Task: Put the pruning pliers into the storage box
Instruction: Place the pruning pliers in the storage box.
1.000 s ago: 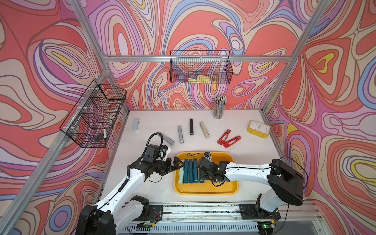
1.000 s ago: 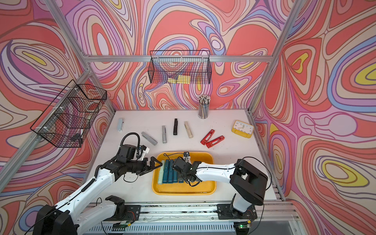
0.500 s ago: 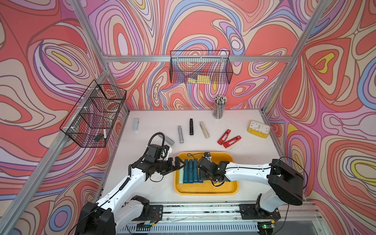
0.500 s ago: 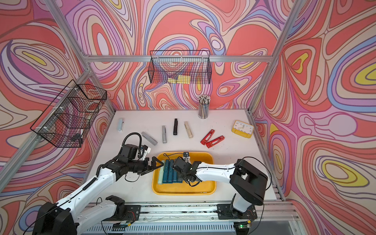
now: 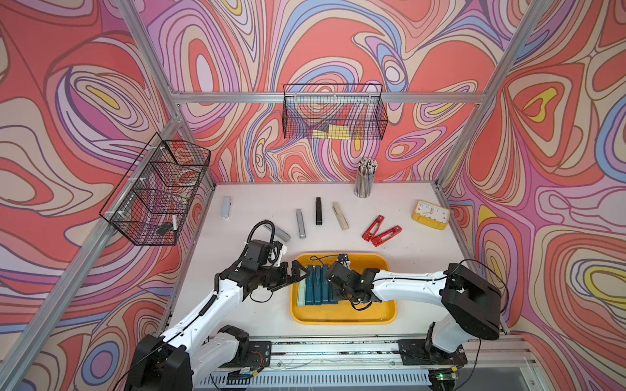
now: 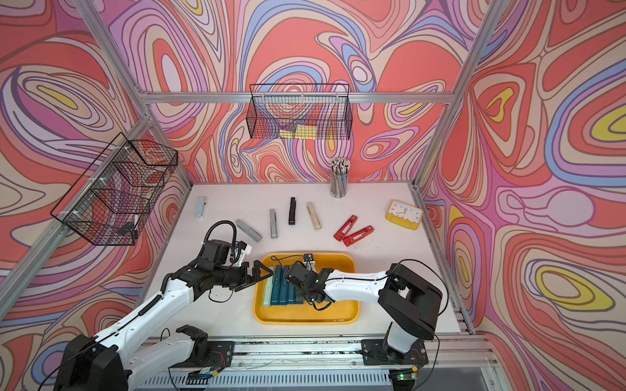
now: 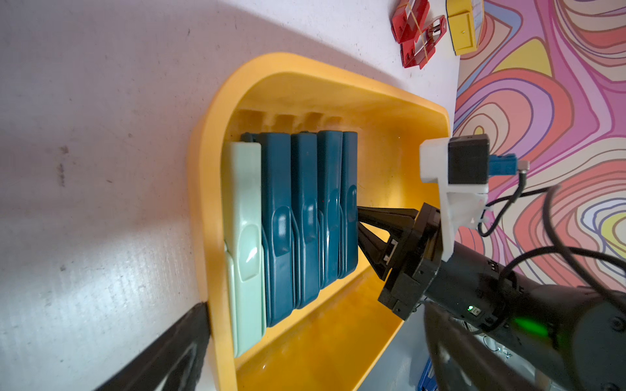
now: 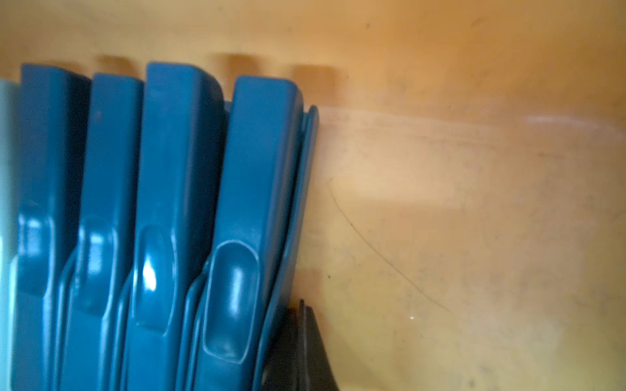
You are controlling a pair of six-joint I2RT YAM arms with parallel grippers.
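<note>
Hardly anything has moved in the last second: both arms sit about where they were. Nearest the rail, the yellow storage box (image 5: 342, 320) lies on the white worktop (image 5: 423, 250). Inside it, one pale green pliers (image 7: 245, 237) and four teal pliers (image 7: 305, 220) lie side by side in a tight row against the wall on the left arm's side.

The left gripper (image 5: 297, 278) hovers at that rim, spread wide and empty. The right gripper (image 7: 359, 216) is inside the box, pressed together on nothing, its tips touching the flank of the outermost teal one.

Beyond the box, loose on the worktop, lie two grey pliers (image 5: 300, 223), black pliers (image 5: 318, 211), beige pliers (image 5: 340, 215), a pair of red pliers (image 5: 381, 230) and, farther out on the left arm's side, pale grey pliers (image 5: 226, 208). A yellow clock (image 5: 430, 215) and a pencil cup (image 5: 365, 179) stand farthest back.
</note>
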